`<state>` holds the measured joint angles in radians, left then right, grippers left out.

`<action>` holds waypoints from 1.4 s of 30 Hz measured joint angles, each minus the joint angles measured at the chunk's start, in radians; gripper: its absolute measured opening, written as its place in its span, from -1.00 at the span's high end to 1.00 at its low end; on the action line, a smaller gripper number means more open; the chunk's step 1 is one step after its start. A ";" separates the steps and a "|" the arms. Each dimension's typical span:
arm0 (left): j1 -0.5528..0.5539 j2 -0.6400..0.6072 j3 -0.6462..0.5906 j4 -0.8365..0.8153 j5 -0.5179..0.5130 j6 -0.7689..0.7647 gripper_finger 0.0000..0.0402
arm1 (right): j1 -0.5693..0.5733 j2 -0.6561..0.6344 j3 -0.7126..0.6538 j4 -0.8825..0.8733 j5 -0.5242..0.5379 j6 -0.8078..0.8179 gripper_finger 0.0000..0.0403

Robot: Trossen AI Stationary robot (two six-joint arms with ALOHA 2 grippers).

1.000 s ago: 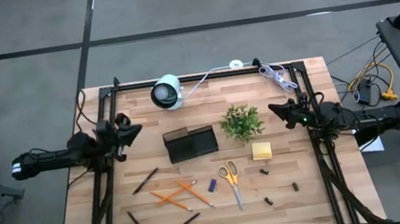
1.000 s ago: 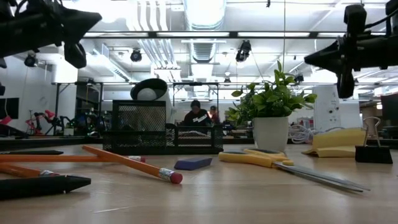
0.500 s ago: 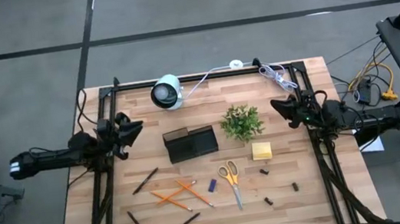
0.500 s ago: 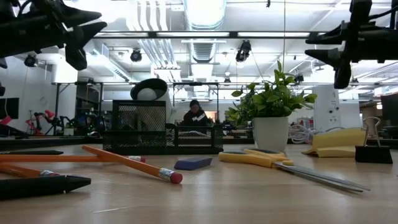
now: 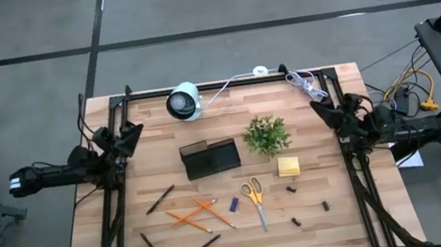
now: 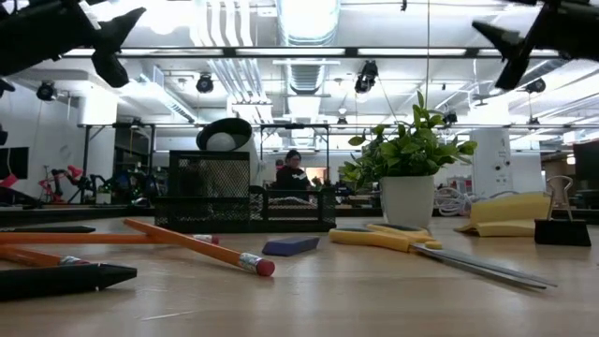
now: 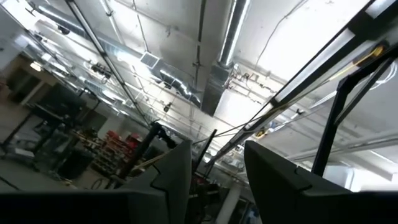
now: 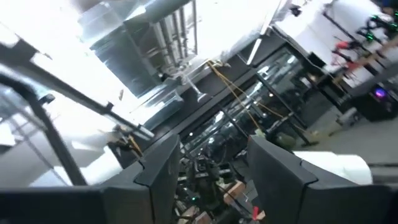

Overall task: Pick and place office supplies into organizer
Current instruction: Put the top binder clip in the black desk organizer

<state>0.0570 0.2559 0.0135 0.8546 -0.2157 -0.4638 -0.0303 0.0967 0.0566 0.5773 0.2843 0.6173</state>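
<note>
The black mesh organizer stands mid-table. Nearer the front edge lie the office supplies: orange pencils, black pens, yellow-handled scissors, a yellow sticky-note pad, a small blue piece and dark clips. My left gripper hangs open above the table's left edge, tipped upward. My right gripper hangs open above the right edge, also tipped upward. Neither has anything between its fingers.
A potted green plant stands right of the organizer. A white round camera-like device and a white coiled cable sit at the far edge. Black frame rails run along both sides. People show in the room beyond.
Both grippers have opened from shut. Each has risen and tipped upward while drawing back, the left toward the table's left edge and the right toward its right edge. Nothing on the table has moved.
</note>
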 joint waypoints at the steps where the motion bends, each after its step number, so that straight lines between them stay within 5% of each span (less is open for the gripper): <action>1: 0.000 0.007 0.009 -0.004 0.000 0.003 0.34 | 0.000 0.010 0.020 -0.004 -0.008 -0.020 0.12; 5: 0.000 0.039 0.041 0.001 0.003 0.006 0.34 | 0.000 0.073 0.135 -0.097 -0.050 -0.129 0.12; 15: 0.000 0.083 0.052 -0.004 0.027 0.006 0.34 | 0.000 0.295 0.477 -0.724 -0.058 -0.213 0.12; 29: 0.000 0.084 0.049 -0.005 0.027 -0.001 0.34 | 0.002 0.481 0.624 -0.773 -0.335 -0.228 0.12; 42: 0.000 0.083 0.044 -0.006 0.027 -0.002 0.34 | 0.080 0.623 0.712 -1.013 -0.345 -0.216 0.12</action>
<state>0.0570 0.3389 0.0577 0.8488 -0.1886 -0.4658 0.0501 0.7200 0.7684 -0.4352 -0.0608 0.4017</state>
